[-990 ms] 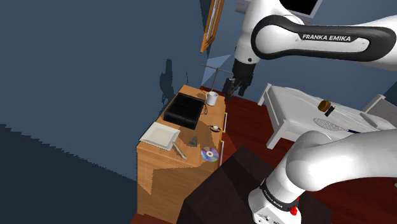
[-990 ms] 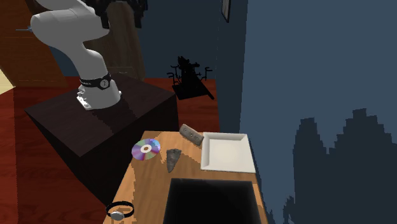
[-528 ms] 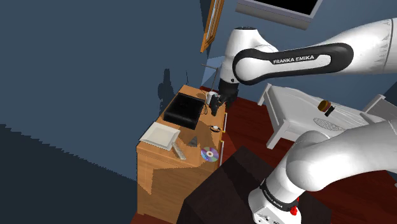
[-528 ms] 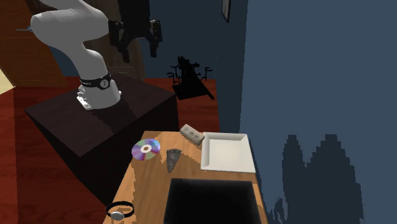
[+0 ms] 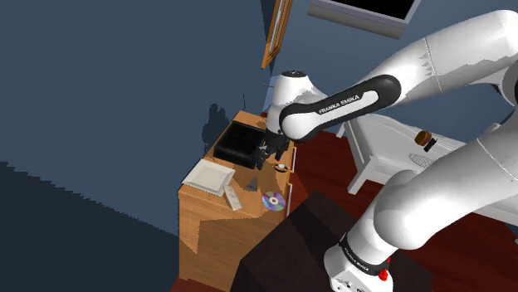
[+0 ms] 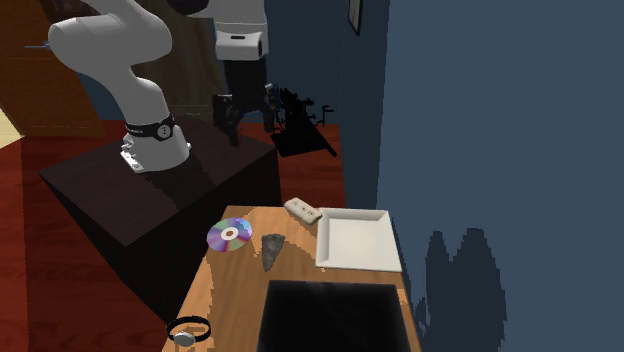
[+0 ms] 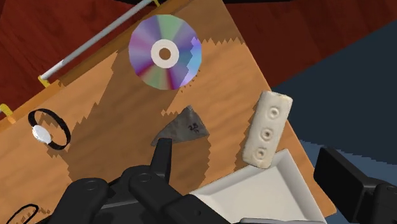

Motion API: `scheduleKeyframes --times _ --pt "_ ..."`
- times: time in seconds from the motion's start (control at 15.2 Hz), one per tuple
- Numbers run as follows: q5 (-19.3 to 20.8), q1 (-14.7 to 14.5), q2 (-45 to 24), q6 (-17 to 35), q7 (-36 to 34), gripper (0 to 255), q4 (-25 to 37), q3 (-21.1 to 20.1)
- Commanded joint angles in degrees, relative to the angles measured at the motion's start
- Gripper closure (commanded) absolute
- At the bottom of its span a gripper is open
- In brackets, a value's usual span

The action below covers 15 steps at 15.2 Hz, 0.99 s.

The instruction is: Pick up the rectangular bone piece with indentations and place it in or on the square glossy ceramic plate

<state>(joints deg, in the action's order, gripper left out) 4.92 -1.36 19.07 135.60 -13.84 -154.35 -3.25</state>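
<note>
I see the gripper point(image 6: 250, 110) hanging in the air well above the table point(image 7: 108, 95), its two black fingers spread wide apart with nothing in their grasp. Through the wrist view I look straight down between them onto the tabletop.

The bone point(image 7: 267, 129) is a pale cream block, long and rectangular with softly rounded ends. Its upper face carries three round dimples set in a single row along its length, each with a faint darker ring around it. The surface looks matte and a little mottled, lighter than the wood beneath. It lies flat on the table close to the edge at one short end, just beside one corner of the plate point(image 7: 261, 194). One short end points at the plate's rim, and I cannot tell whether the two touch. In the second exterior view it sits just off the plate's left far corner.

The plate is white and square with a low raised rim, and nothing lies in it. A grey wedge of stone point(image 7: 181, 127) rests on the wood between the bone and a rainbow-sheened CD point(image 7: 165, 52). A black watch point(image 7: 49, 129) with a white face lies well apart from the bone, near the table's long edge away from the blue wall.
</note>
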Motion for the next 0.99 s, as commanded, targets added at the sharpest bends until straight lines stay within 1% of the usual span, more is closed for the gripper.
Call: scheduleKeyframes --times 0.0,0.26,0.53,0.79,0.92 --pt "0.4 0.2 -4.6 5.3 -0.7 0 -0.2 -0.2" --pt "2.0 0.4 -14.6 14.4 -3.5 0 1.3 -1.1" --pt "5.2 0.2 -25.1 22.3 -7.4 0 4.4 -1.2" --pt "8.9 -1.5 -35.6 28.8 -11.6 0 9.0 0.3" --pt "9.9 -2.6 -39.6 30.9 -12.9 0 11.1 1.2"
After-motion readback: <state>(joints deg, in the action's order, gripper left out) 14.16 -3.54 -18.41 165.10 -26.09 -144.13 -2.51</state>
